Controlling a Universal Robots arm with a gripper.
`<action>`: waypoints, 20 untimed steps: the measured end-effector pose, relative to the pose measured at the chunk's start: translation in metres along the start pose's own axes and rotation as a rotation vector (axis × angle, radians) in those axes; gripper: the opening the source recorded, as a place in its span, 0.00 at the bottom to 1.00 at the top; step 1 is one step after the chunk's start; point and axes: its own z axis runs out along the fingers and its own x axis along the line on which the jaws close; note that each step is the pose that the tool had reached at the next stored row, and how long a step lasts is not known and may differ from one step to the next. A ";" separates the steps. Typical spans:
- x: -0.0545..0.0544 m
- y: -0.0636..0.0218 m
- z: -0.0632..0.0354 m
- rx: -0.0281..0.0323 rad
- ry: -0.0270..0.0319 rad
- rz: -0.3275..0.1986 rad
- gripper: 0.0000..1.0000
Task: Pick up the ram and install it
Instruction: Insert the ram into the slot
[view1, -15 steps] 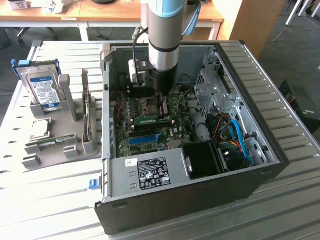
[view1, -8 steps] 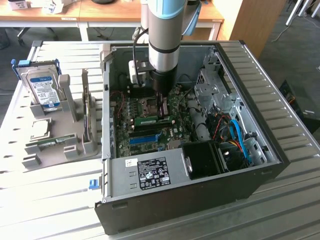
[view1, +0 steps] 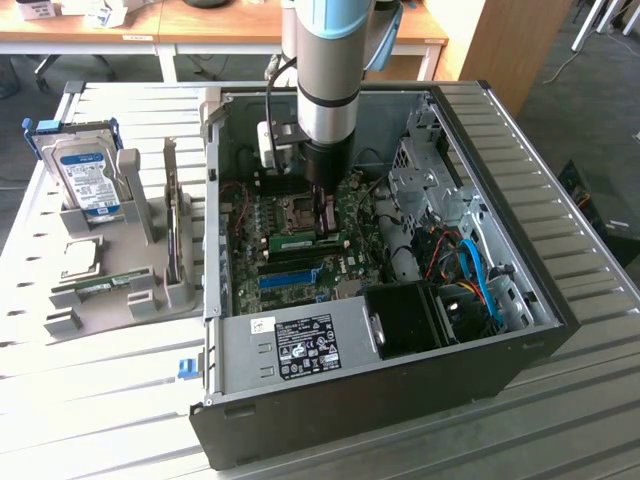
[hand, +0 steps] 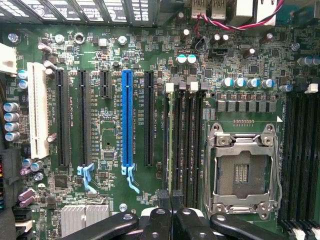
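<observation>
The ram (view1: 300, 241) is a narrow green stick standing on its edge in a slot on the motherboard (view1: 250, 255), inside the open computer case (view1: 520, 250). In the wrist view the ram (hand: 171, 130) shows as a thin green line running away from the fingertips, beside black memory slots (hand: 190, 145). My gripper (view1: 322, 230) comes straight down from the arm onto the stick's right part in the exterior view. The gripper (hand: 171, 204) is shut, with its black fingers (hand: 163, 200) pressed against both faces of the ram's top edge.
An empty CPU socket (hand: 243, 170) lies beside the memory slots, and a blue expansion slot (hand: 127, 120) on the other side. On the exterior view's left, a grey holder (view1: 120, 290) carries a hard drive (view1: 88, 180), a chip (view1: 80, 257) and another green stick (view1: 100, 287).
</observation>
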 end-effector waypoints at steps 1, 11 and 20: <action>0.000 0.0000 0.0000 0.0000 0.0000 0.000 0.12; 0.000 0.0001 0.0017 0.0002 -0.0004 0.000 0.12; 0.000 0.0001 0.0008 -0.0001 0.0001 0.000 0.12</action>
